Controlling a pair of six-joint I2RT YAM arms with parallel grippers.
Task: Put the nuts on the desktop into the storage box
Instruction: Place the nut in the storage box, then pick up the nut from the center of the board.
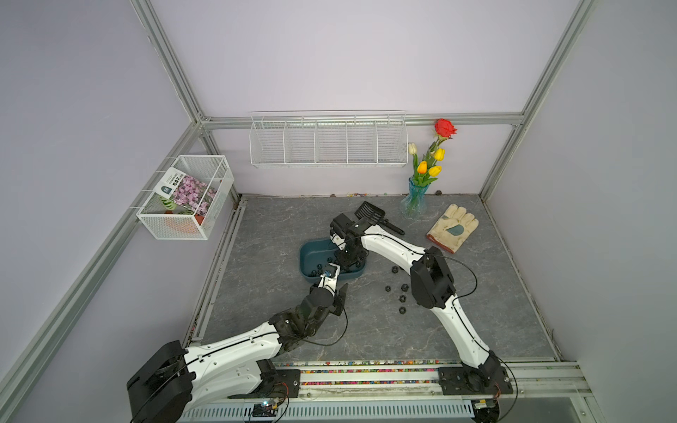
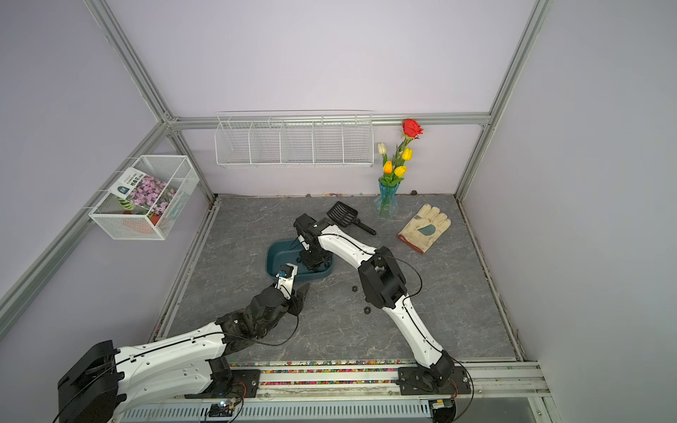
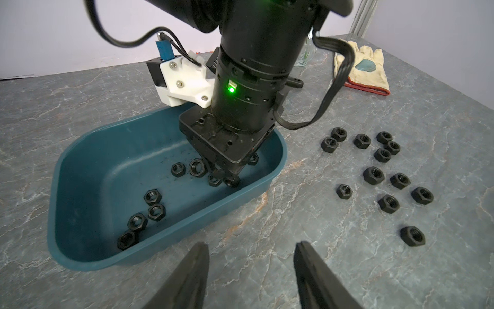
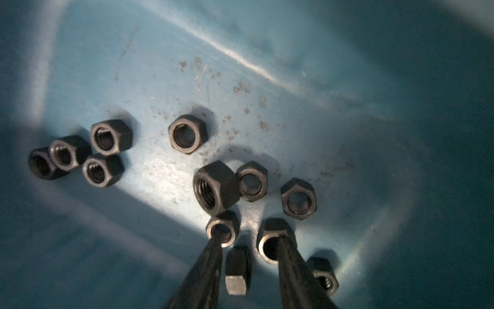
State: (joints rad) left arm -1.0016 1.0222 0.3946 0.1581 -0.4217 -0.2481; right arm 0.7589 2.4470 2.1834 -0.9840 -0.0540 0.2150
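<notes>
We see the desktop [image 1: 513,311] in dark grey, veined with pale marble lines. The storage box [image 1: 311,256] is teal-blue; in the right wrist view its floor carries brownish flecks, perhaps dirt or rust. The nuts [image 3: 373,174] are plain black. Toward two o'clock on the desktop, the glove [image 1: 454,227] is cream with a grey-blue palm patch and red cuff edging. Near one o'clock, the vase [image 1: 414,201] is clear blue glass, holding a red rose [image 1: 445,128] and yellow, orange and white tulips [image 1: 435,170]. At twelve o'clock the scoop [image 1: 370,211] is black.
</notes>
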